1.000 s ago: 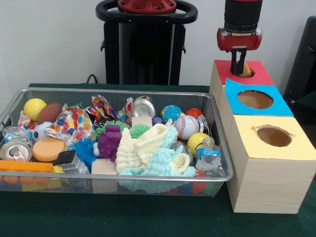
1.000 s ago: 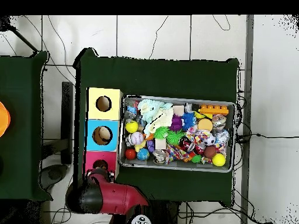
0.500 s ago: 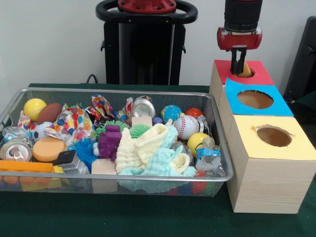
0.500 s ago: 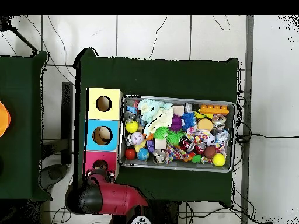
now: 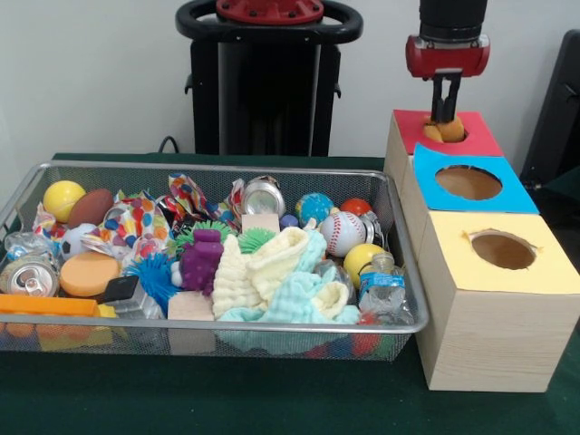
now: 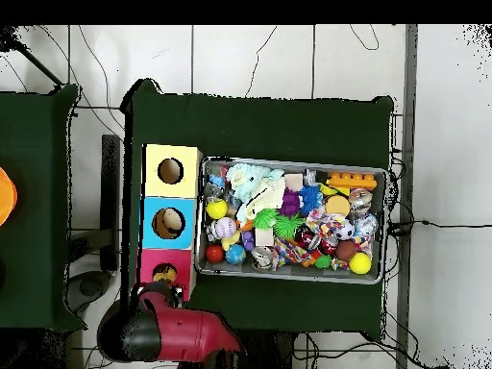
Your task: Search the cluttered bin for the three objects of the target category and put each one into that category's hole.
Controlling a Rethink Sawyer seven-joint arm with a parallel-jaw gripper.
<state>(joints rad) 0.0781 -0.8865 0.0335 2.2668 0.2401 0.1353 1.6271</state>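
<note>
At the upper right of the front view, the gripper [image 5: 445, 111] hangs straight down over the red-topped box [image 5: 471, 138], its two dark fingers close together with only a thin slit between them and an object held. Directly under the tips, an orange-tan rounded object [image 5: 445, 130] hangs in the red box's hole, its top bulging above the rim; the fingertips grip it.

Below the red box in the frame stand the blue-topped box [image 5: 507, 190] and then the yellow-topped box [image 5: 544, 267], all three touching in a row, the holes of the blue and yellow ones showing only tan interior. The air above these two is free.

Left of the boxes, just beside them, the wire bin [image 5: 399, 217] fills the middle of the frame, heaped to its rim. A baseball [image 5: 343, 233] and a yellow ball [image 5: 361, 261] lie near its right wall, a plastic bottle [image 5: 381, 288] at the lower right corner, pale cloths [image 5: 281, 276] in the centre, a purple toy [image 5: 202, 261], a crushed can [image 5: 29, 275] and another yellow ball [image 5: 63, 199] toward the left. Green cloth lies bare in front of the bin.

The overhead view shows the red arm [image 6: 183, 332] at the lower left, covering the lower edge of the red box [image 6: 154, 261]; the gripper itself is hidden there. It too shows the green table [image 6: 259, 125] bare above the bin [image 6: 288, 161].
</note>
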